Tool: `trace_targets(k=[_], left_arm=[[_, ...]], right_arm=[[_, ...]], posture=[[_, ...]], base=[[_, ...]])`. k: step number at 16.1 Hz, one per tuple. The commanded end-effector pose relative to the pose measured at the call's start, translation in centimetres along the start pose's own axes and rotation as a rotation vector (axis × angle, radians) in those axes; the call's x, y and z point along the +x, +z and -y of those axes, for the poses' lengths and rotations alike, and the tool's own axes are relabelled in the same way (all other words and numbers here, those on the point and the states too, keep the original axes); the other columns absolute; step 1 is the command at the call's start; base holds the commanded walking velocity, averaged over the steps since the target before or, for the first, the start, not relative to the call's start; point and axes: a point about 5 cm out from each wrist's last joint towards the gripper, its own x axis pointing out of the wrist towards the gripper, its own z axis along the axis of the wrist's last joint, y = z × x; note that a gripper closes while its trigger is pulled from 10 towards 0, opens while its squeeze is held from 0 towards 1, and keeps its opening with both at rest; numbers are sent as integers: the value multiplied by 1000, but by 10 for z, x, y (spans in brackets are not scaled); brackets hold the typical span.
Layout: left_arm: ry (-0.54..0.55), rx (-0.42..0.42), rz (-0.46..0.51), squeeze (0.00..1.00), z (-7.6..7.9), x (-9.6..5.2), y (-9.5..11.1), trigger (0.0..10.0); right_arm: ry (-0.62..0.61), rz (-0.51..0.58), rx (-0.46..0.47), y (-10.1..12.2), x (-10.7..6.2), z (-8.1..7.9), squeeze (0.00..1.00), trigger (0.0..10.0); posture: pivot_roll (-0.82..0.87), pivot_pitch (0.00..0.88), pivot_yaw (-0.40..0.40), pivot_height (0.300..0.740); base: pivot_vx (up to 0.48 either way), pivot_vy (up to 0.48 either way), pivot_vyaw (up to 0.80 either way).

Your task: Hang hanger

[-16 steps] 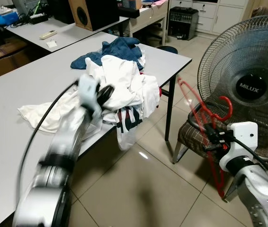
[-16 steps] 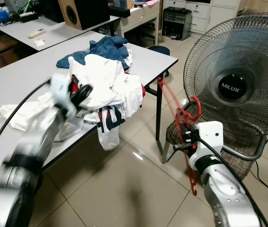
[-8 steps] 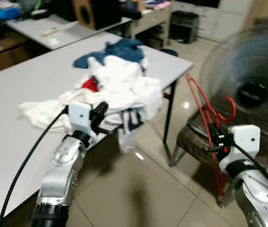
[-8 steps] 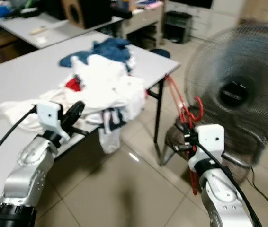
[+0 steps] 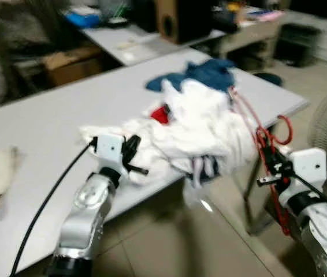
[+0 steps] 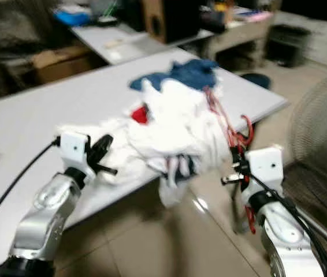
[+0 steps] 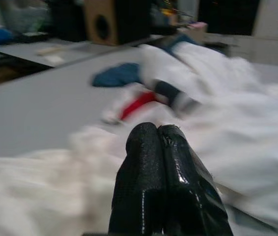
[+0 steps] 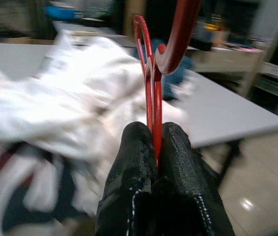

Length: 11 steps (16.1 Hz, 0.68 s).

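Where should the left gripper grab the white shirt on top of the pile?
Best guess: pinch a raised fold at the near edge of the white shirt, coming from the robot's side of the table. The left gripper hovers there, shut, and would need to open. The right gripper holds the red hanger.

Both eye views are smeared: the clothes pile at centre reads as white and blue shapes, garments indistinguishable. The fan at the right edge is cut off (a grey blur). The red hanger runs off the right wrist view's top.
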Motion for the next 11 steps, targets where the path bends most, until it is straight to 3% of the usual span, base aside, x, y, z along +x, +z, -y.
trace_targets(k=[1, 5, 7, 9, 10, 11], left_arm=[[29, 12, -6, 0, -8, -2, 2, 10000], [-9, 18, -23, 0, -5, 2, -1, 10000], [-112, 56, -61, 0, -1, 6, -7, 10000], [-210, 28, -36, 0, 0, 8, -5, 10000], [-309, 3, -58, 1000, 2, 10, -5, 10000], [-405, 22, -88, 1000, 6, 13, -5, 10000]], right_arm=[[35, 26, 24, 5, 2, -4, 0, 10000], [47, 37, 28, 7, 2, 0, 0, 10000], [63, 36, 31, 9, 1, 3, 0, 10000], [82, 32, 38, 10, -2, 6, 0, 10000], [99, 26, 40, 10, -5, 9, 0, 10000], [116, 15, 39, 9, -9, 11, 0, 10000]], posture=[[-119, 0, 67, 740], [-128, 0, 56, 740], [-139, 0, 56, 740], [-149, 0, 57, 740], [-158, 0, 58, 740], [-161, 0, 59, 740]], base=[[416, 0, 0], [403, 0, 0], [0, 0, 0], [0, 0, 0], [0, 0, 0], [0, 0, 0]])
